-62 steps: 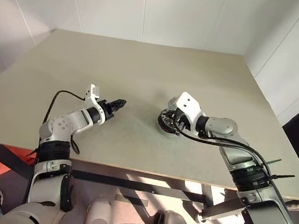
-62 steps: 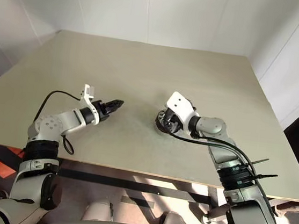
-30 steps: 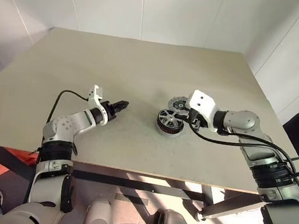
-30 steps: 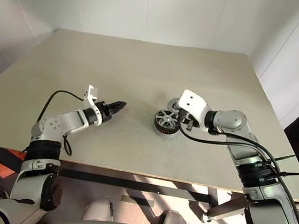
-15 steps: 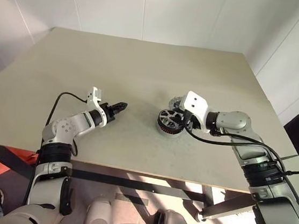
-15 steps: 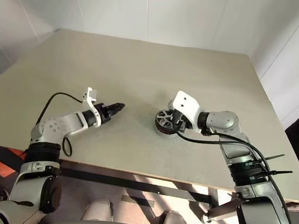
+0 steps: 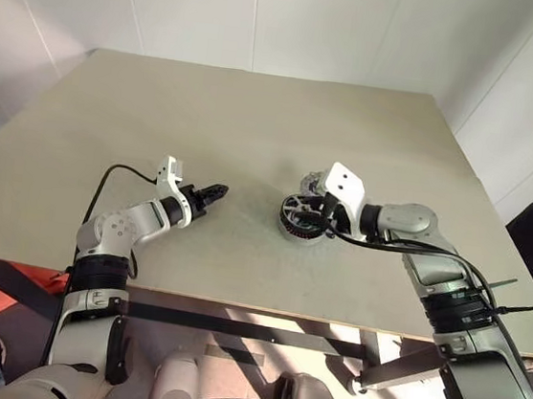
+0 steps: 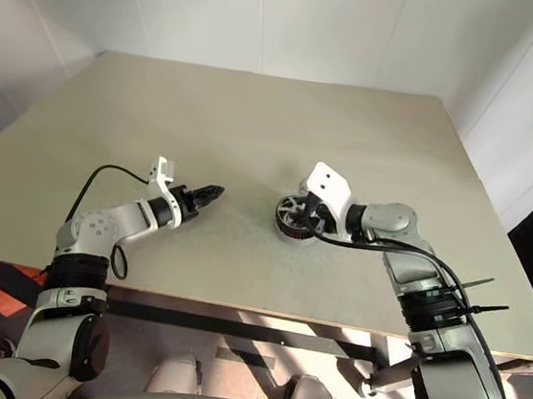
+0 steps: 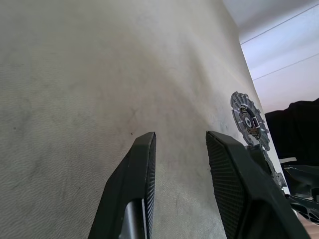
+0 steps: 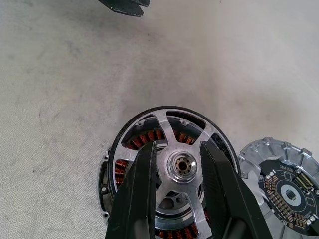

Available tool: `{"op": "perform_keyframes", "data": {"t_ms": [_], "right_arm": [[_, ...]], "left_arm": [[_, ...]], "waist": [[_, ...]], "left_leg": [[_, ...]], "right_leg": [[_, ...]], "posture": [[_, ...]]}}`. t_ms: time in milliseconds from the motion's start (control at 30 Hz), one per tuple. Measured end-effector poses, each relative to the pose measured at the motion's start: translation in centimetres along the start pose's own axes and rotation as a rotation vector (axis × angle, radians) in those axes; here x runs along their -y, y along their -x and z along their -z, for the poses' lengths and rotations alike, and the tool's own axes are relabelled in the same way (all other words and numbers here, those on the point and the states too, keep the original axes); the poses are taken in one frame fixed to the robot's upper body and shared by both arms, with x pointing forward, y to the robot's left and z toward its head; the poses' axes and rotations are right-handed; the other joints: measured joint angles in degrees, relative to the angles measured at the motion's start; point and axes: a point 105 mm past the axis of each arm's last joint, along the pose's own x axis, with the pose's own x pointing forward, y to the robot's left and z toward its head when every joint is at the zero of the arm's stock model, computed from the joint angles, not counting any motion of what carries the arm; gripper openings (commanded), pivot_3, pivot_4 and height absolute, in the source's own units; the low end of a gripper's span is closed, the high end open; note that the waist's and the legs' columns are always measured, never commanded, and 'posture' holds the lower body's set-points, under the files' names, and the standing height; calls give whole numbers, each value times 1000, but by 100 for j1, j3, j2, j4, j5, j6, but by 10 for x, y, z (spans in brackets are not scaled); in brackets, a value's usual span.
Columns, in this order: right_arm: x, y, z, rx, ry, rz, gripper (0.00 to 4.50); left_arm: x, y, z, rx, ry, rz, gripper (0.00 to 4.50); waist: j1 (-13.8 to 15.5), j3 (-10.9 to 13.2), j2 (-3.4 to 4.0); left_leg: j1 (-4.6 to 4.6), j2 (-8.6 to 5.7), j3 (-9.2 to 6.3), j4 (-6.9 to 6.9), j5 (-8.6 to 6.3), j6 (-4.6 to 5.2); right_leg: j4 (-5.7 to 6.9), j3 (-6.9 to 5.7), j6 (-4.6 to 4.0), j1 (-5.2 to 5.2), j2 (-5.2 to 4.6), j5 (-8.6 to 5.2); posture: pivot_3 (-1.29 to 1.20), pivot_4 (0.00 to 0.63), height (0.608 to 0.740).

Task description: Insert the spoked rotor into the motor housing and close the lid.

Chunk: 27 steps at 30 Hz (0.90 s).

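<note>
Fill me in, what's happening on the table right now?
The right pincer sits over the spoked rotor, its fingers either side of the silver hub; the frames don't settle whether it is gripping. The rotor already lies in the motor housing, with copper windings showing between the spokes. The lid lies on the table beside the housing, not yet fitted. The left pincer hovers open and empty off to the side.

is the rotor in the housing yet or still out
In. The spoked rotor sits inside the motor housing, copper windings showing between its spokes. The lid lies beside it, not on.
</note>
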Motion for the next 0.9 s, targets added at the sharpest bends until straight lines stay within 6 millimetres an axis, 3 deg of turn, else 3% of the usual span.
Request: {"op": "perform_keyframes", "data": {"t_ms": [533,700,900], "right_arm": [[1,2,7,13,-130,6,1542],[4,0,7,16,-150,12,336],[5,-1,7,16,-153,12,276]], "left_arm": [[-3,1,2,-5,-8,-14,1726],[-3,1,0,3,-11,-15,1726],[-3,1,0,4,-12,-15,1726]], "waist": [[0,0,0],[5,-1,0],[5,-1,0]], "left_leg": [[5,0,0,0,1,-1],[8,-1,0,1,1,-1],[8,-1,0,2,1,-2]], "right_leg": [[1,1,0,3,0,0],[2,1,0,6,-1,0],[2,1,0,8,-1,0]], "posture": [[0,0,740],[0,0,740],[0,0,740]]}}
